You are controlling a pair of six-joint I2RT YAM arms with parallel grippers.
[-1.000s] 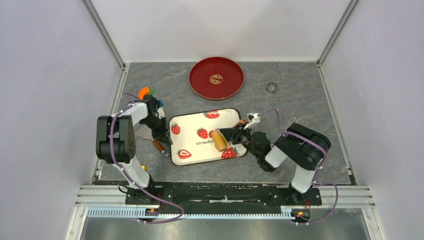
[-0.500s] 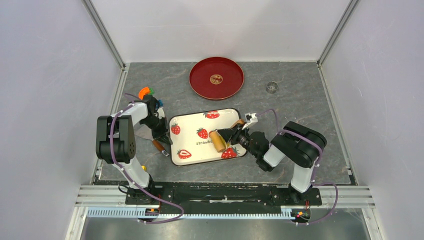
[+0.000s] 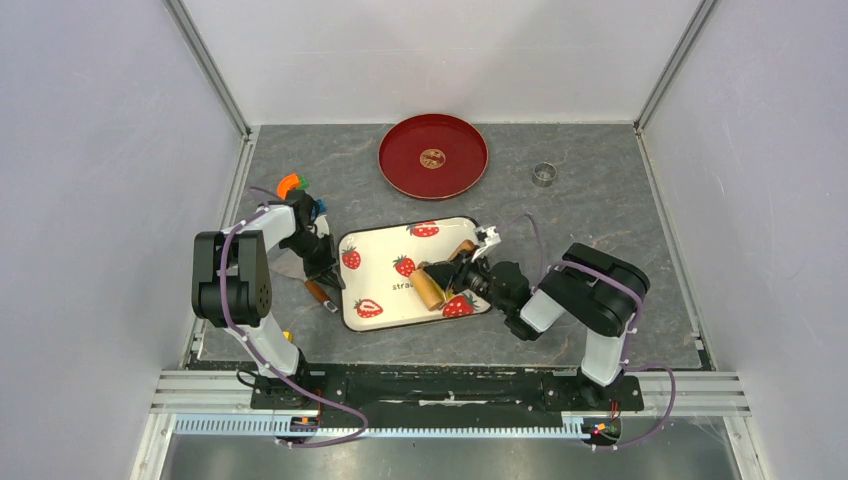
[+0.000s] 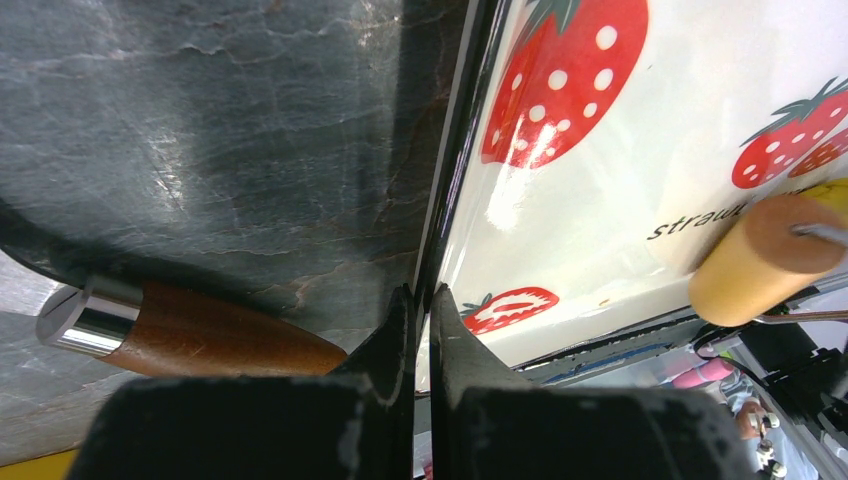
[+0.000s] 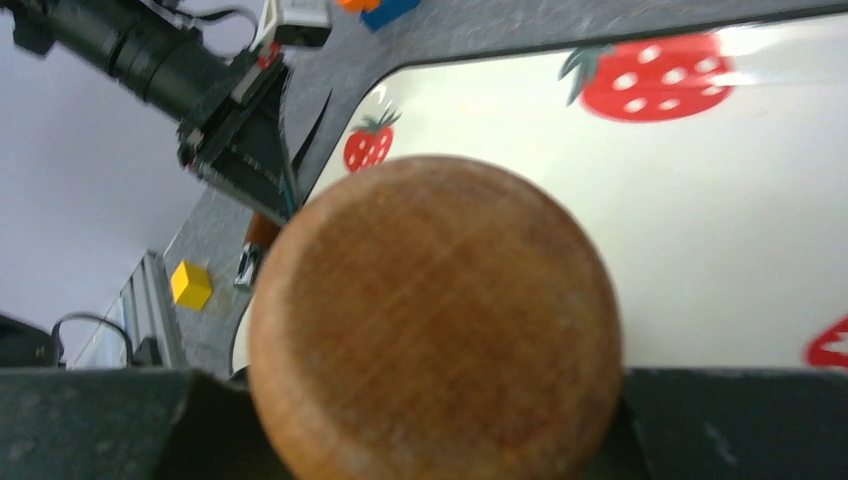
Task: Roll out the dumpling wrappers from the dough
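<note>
Plate emblem (image 3: 433,157): a small flat round disc, yellowish-brown from above, printed at the centre of the round red plate (image 3: 405,168) on the far side of the dark grey stone-look table (image 3: 620,200). It's too small in the top view for us to tell more.

Nearer the arms, apart from the plate, sits the white rectangular strawberry-print tray (image 3: 385,245). On it lies the light-brown wooden rolling pin (image 3: 432,290), aslant. In the left wrist view we see a bit of yellow dough (image 4: 832,188) just behind the pin.

Right claw (image 3: 455,272) is clamped on the pin. The right wrist view is mostly the pin's round end face, w/ a dark finger either side.

Left claw (image 4: 421,305) is at the tray's left edge, clenched. The tray's thin black rim runs straight into the slit btwn its fingertips, so we read it as pinching the rim.

Just beside that, on the table, lies a brown wooden handle w/ silver metal collar (image 4: 200,335).

Further out:
- A small metal ring (image 3: 543,175) sits right of the plate, well apart from it.
- An orange piece (image 3: 290,184) and a blue piece (image 3: 320,208) sit by the left arm.
- A small yellow cube (image 5: 190,284) sits near the table's near-left edge.
</note>
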